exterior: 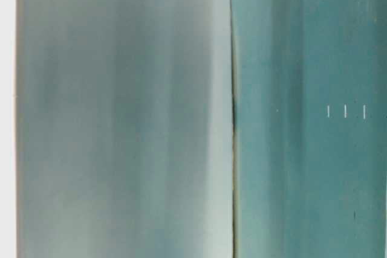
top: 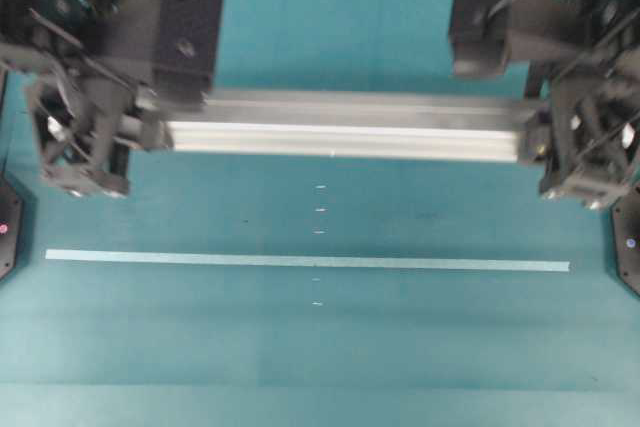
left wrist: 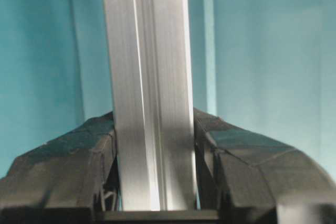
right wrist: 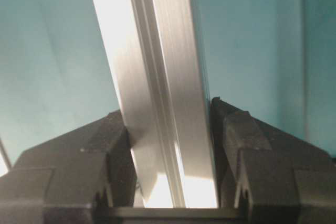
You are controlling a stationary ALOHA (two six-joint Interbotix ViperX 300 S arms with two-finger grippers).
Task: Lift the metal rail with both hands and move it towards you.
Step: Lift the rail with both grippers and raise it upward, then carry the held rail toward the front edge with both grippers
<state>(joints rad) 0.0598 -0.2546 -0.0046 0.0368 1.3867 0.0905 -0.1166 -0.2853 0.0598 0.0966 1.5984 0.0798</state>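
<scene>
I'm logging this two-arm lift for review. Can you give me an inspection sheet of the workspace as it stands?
Surface: teal table top, with small pale tick marks.
Job's things: long silver grooved aluminium rail, level across the table, gripped at both ends.
Clutter: thin flat pale tape strip, lying nearer the camera than the rail, parallel to it.
Grippers: left claw shut on the rail; right claw shut on the rail.
Cables: black cables on both arms.
Surroundings: dark plates with screws at the left and right edges of the table.

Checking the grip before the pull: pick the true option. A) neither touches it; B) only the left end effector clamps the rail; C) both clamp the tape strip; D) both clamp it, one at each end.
D: the metal rail sits between the fingers of the left end effector and the right end effector.
</scene>
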